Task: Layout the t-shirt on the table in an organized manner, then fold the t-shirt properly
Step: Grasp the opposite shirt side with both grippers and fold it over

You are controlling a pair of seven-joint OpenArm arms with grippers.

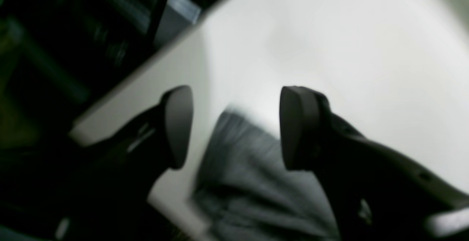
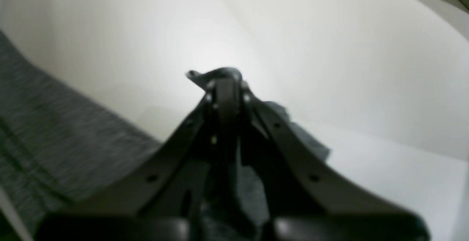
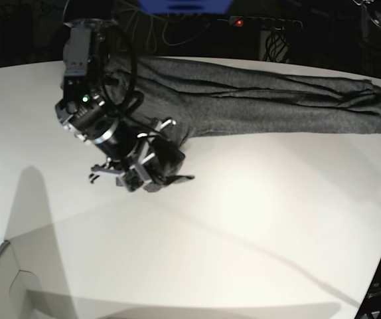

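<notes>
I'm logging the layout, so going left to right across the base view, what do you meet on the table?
Right arm's end effector, shut on a bunched corner of the t-shirt → the t-shirt's long grey body stretched along the far side of the table → its end near the right edge.

Stretched along the far side of the worktop: t-shirt, one end bunched under the right gripper at left.

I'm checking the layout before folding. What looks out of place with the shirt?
The shirt lies as a long narrow band along the table's far edge, not spread flat. One end is bunched and lifted in the right gripper; the left gripper is open above the other end.
</notes>
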